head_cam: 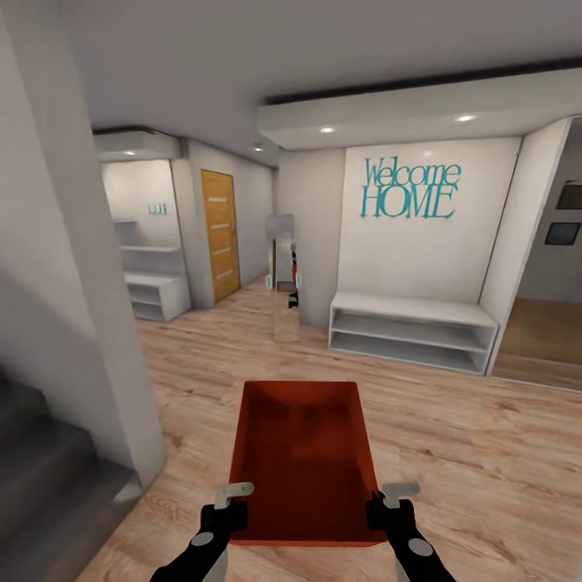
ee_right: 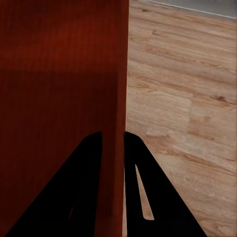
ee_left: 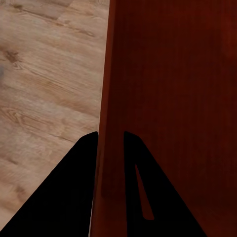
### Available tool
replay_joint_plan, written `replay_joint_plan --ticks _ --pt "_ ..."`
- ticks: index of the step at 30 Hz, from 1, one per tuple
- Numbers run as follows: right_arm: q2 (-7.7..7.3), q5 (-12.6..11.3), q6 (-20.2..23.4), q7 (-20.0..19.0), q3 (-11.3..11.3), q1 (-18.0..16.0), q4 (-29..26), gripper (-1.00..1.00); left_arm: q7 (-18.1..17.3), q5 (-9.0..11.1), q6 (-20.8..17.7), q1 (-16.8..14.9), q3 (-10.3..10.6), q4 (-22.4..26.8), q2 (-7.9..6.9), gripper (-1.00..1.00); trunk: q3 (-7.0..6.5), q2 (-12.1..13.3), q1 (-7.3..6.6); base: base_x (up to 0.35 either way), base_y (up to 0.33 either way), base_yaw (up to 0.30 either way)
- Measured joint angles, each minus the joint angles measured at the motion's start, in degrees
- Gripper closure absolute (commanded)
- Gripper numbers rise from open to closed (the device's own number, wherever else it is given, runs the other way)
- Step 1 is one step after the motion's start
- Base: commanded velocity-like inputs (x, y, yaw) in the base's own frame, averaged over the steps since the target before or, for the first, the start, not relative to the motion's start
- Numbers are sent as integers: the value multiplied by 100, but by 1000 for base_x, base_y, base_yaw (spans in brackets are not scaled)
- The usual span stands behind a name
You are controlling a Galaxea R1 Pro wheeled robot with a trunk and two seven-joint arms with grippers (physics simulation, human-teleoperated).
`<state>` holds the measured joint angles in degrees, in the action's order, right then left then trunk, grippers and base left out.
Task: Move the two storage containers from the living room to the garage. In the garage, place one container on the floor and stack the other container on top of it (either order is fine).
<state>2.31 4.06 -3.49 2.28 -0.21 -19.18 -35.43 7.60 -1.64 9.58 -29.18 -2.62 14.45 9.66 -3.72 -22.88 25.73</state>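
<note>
I hold one orange-red open-topped storage container [head_cam: 303, 453] level in front of me, above the light wood plank floor [head_cam: 453, 453]. My left gripper [head_cam: 230, 505] is shut on its left wall near the near corner. My right gripper [head_cam: 388, 505] is shut on its right wall. In the left wrist view the thin container wall [ee_left: 168, 98] passes between the two fingers of the left gripper [ee_left: 111, 133]. The right wrist view shows the same grip, the container wall [ee_right: 59, 89] pinched in the right gripper [ee_right: 113, 132]. The container is empty. The garage is out of view.
A white wall corner [head_cam: 81, 323] stands close on the left with dark stairs [head_cam: 40, 477] beside it. Ahead are a white bench shelf [head_cam: 412, 331] under a "Welcome HOME" sign [head_cam: 410, 190], a wooden door [head_cam: 220, 234] and a low white shelf [head_cam: 158, 295]. An opening [head_cam: 550, 331] lies at the right.
</note>
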Motion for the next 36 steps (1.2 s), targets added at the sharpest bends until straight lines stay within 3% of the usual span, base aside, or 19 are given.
replay_joint_plan --ticks 31,36 --pt "-4 -3 7 5 3 -1 -2 100 10 -7 6 4 -18 0 13 100 0 0 0 326 0 0" --pt "-1 -2 7 6 1 -3 0 100 10 -11 5 1 -19 -1 11 100 0 0 0 326 0 209"
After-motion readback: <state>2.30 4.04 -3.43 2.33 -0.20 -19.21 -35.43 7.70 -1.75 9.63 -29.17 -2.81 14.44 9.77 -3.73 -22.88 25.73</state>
